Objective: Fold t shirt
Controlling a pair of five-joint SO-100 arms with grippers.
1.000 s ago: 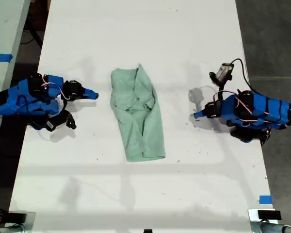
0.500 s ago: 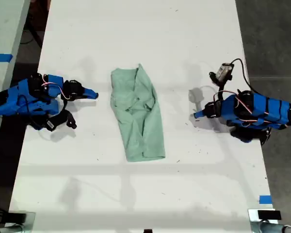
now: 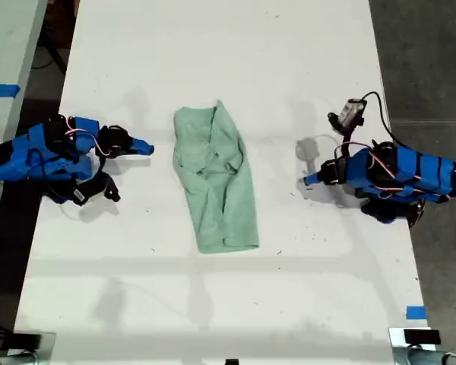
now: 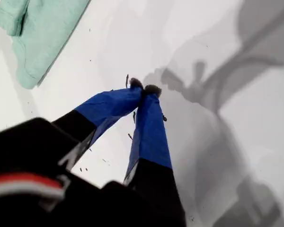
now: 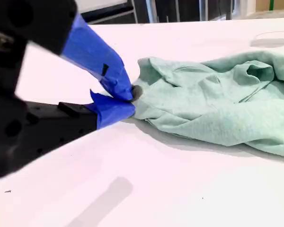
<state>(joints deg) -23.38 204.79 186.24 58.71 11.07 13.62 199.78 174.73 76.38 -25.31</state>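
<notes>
Between both arms, wrinkled mint t shirt [image 3: 216, 181], long narrow fold, both grippers' fingers pressed together, empty.

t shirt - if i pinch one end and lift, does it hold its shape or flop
The t shirt looks likely to flop: it lies wrinkled and bunched in soft folds on the table, so only the pinched part should rise while the rest drapes. It seems thin and light. Pushed, it would probably crumple rather than slide whole. It cannot roll or tip.
</notes>
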